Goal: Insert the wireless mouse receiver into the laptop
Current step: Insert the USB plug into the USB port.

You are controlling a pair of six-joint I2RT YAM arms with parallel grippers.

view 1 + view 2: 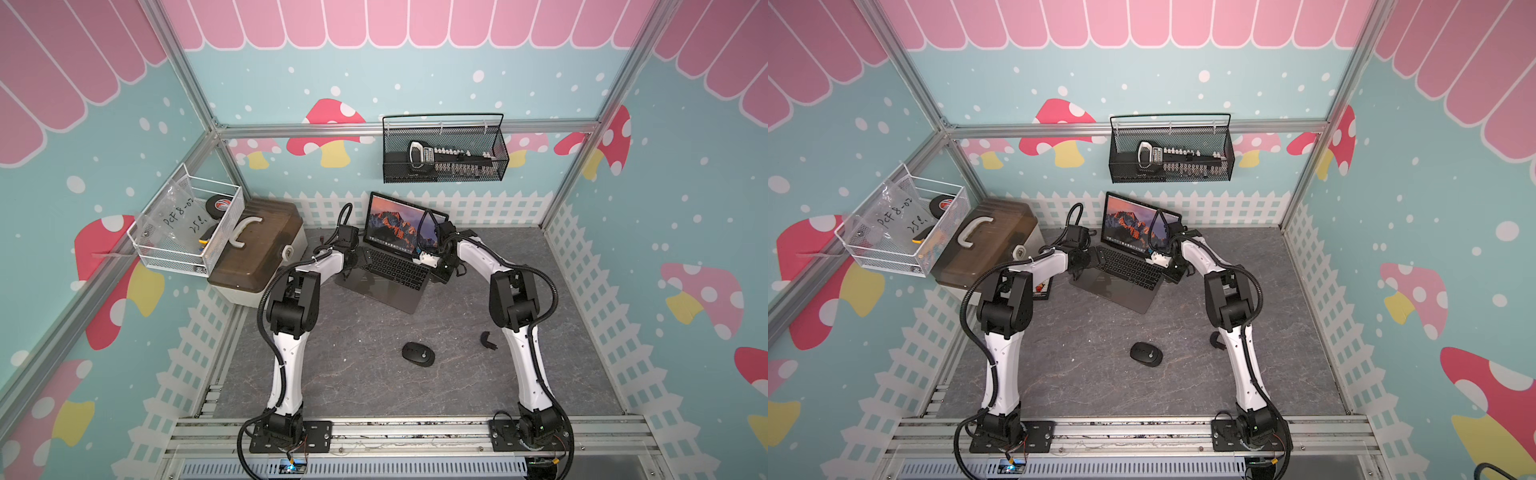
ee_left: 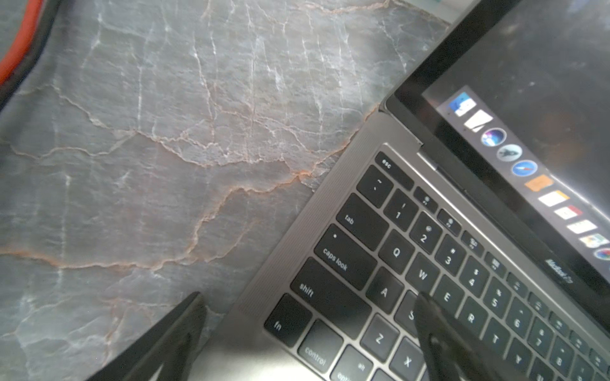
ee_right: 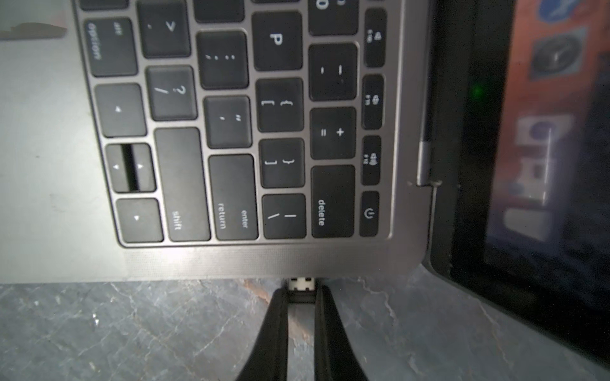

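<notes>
The worktop (image 1: 353,374) in front of the laptop (image 1: 386,291) gives open passage, with only the wireless mouse (image 1: 418,353) and a black curved shell piece (image 1: 487,338) on it, well apart. Left of the laptop a brown-lidded box (image 1: 257,245) narrows the gap. The laptop's raised screen (image 1: 395,224) closes off the back.

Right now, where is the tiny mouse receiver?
In the right wrist view, the receiver sits pinched in the right gripper, its metal tip against the laptop's right side edge, near the delete key.

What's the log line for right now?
right gripper: shut on wireless mouse receiver at laptop edge | left gripper: open
</notes>
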